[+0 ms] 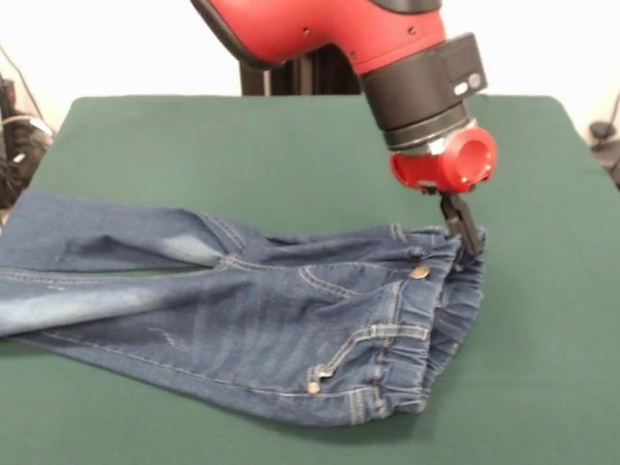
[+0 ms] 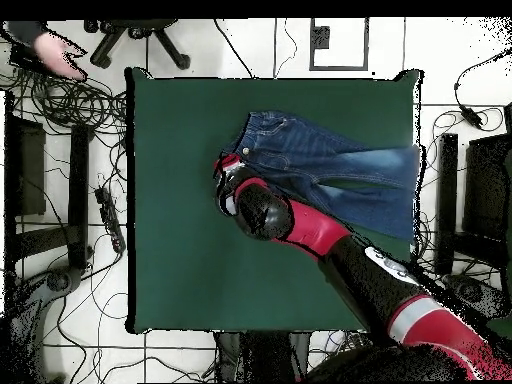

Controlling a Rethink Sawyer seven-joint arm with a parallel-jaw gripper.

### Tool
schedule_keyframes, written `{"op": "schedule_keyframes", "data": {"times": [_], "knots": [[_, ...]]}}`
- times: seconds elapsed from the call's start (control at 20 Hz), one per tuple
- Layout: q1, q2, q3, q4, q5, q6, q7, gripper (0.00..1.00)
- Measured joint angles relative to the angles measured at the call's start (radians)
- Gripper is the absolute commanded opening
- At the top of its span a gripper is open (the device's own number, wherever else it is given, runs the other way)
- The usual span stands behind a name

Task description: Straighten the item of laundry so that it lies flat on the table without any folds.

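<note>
The end effector (image 1: 465, 230) hangs from the red and black arm (image 1: 387, 48) at the far corner of the jeans' (image 1: 242, 310) waistband (image 1: 441, 310). Its dark fingers (image 1: 461, 221) come down together onto the gathered elastic edge, and the tip sits right at the denim, touching it or pinching it. Whether they are closed on the cloth or merely resting against it cannot be told from the front view, since they show only as one narrow dark shape. In the overhead view the arm partly hides the fingers, so that view settles nothing either.

The jeans lie on the green tabletop (image 1: 242, 155), waistband toward the right in the front view and legs (image 1: 87, 262) running off to the left, where they reach the tabletop's edge. The waistband is bunched and stands open a little (its inner side shows as a ruffled loop). The brass button (image 1: 419, 271) sits just below the end effector. The two legs overlap near the crotch, with a fold between them, and pale faded patches show on both.

In the overhead view the jeans (image 2: 330, 165) lie in the upper right part of the tabletop (image 2: 200, 250), and a person's hand (image 2: 62, 52) shows at the top left corner, well apart from the tabletop.
</note>
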Motion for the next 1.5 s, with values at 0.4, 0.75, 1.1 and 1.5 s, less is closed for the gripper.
{"op": "schedule_keyframes", "data": {"times": [0.4,0.75,1.1,1.5], "knots": [[0.001,-0.027,0.046,0.057,0.0,0.0,0.0,0.0],[0.011,-0.027,0.057,0.08,0.0,-0.027,0.0,0.0],[0.047,-0.026,0.056,0.08,0.002,-0.071,0.0,0.0],[0.133,-0.004,0.054,0.074,0.037,-0.089,0.0,0.0]]}}
